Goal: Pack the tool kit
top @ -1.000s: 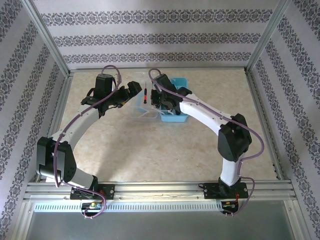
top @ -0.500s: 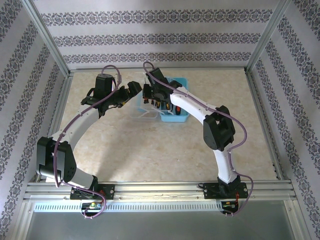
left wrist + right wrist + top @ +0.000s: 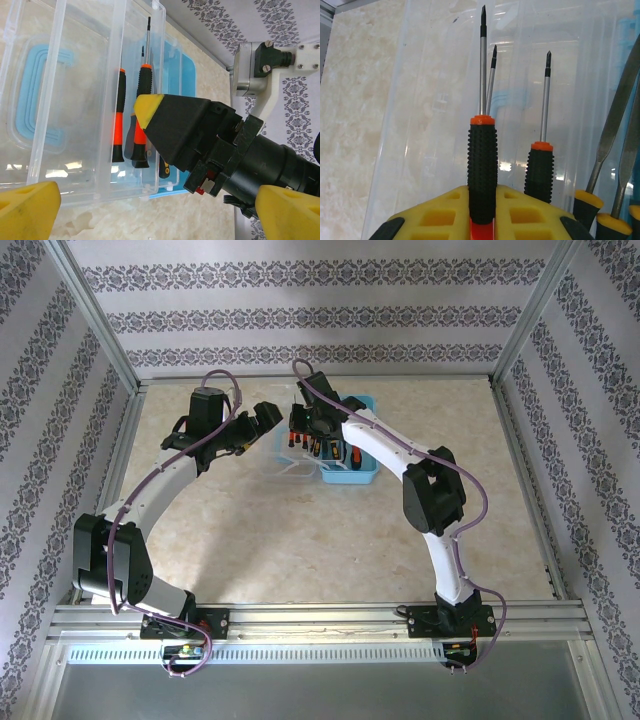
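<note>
The screwdriver with the black and orange handle was in the right pincer, which was closed tight on the handle. Its shaft pointed straight away from the pincer, along the clear plastic case under it and parallel to a second screwdriver lying there. The left pincer hung just beside the case, fully open and empty
</note>
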Robot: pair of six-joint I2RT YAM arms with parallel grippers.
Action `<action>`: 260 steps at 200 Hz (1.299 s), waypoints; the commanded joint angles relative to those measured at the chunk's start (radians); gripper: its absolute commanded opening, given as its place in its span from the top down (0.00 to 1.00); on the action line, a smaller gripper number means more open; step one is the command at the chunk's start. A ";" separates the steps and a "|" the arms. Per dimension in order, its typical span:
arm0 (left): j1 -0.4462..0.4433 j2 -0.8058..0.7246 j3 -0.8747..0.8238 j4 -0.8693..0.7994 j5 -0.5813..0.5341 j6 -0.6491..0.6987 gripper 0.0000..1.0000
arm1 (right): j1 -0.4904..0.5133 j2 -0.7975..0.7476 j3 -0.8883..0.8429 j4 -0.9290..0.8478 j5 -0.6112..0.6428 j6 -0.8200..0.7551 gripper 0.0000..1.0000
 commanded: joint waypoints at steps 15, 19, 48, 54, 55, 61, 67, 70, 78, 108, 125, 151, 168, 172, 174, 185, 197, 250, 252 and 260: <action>0.014 -0.020 0.007 0.027 0.018 -0.005 0.00 | -0.007 0.006 0.024 -0.031 -0.009 0.011 0.81; 0.014 -0.021 0.007 0.027 0.018 -0.006 0.00 | -0.007 0.006 0.023 -0.031 -0.009 0.011 0.81; 0.015 -0.021 0.007 0.028 0.019 -0.006 0.00 | -0.008 0.001 0.020 -0.034 -0.007 0.011 0.77; 0.015 -0.021 0.007 0.027 0.019 -0.005 0.00 | -0.008 -0.002 0.016 -0.033 -0.007 0.012 0.77; 0.016 -0.021 0.008 0.027 0.019 -0.006 0.00 | -0.008 -0.002 0.017 -0.033 -0.006 0.012 0.77; 0.015 -0.020 0.008 0.027 0.019 -0.006 0.00 | -0.008 -0.005 0.015 -0.030 -0.006 0.013 0.77; 0.015 -0.023 0.007 0.028 0.019 -0.006 0.00 | -0.007 -0.010 0.014 -0.031 -0.003 0.013 0.77; 0.016 -0.022 0.007 0.027 0.020 -0.006 0.00 | -0.006 -0.011 0.013 -0.031 -0.001 0.013 0.77; 0.015 -0.023 0.008 0.028 0.018 -0.005 0.00 | -0.006 -0.014 0.012 -0.031 -0.001 0.014 0.77; 0.016 -0.023 0.006 0.027 0.019 -0.006 0.00 | -0.006 -0.028 0.005 -0.025 0.000 0.014 0.75; 0.016 -0.023 0.007 0.028 0.018 -0.006 0.00 | -0.005 -0.032 0.006 -0.026 -0.001 0.013 0.74; 0.018 -0.023 0.007 0.027 0.018 -0.005 0.00 | -0.005 -0.046 0.003 -0.028 -0.002 0.010 0.74; 0.019 -0.022 0.007 0.026 0.016 -0.003 0.00 | -0.005 -0.066 -0.006 -0.023 -0.002 0.004 0.74; 0.020 -0.023 0.008 0.026 0.017 -0.002 0.00 | -0.005 -0.074 -0.009 -0.023 -0.001 0.001 0.74; 0.020 -0.022 0.007 0.025 0.017 -0.003 0.00 | -0.003 -0.078 -0.010 -0.024 0.000 0.000 0.74; 0.023 -0.023 0.009 0.025 0.016 -0.002 0.00 | -0.003 -0.105 -0.020 -0.023 0.003 -0.012 0.74; 0.033 -0.023 0.012 0.022 0.016 0.000 0.00 | -0.002 -0.147 -0.043 -0.020 0.012 -0.031 0.74; 0.128 -0.034 0.026 -0.030 -0.047 0.024 0.09 | -0.085 -0.433 -0.369 0.061 0.042 -0.154 0.68; 0.132 -0.032 0.026 -0.033 -0.053 0.028 0.09 | -0.092 -0.445 -0.386 0.065 0.042 -0.160 0.67; 0.144 -0.027 0.029 -0.048 -0.072 0.041 0.12 | -0.124 -0.489 -0.453 0.084 0.034 -0.184 0.65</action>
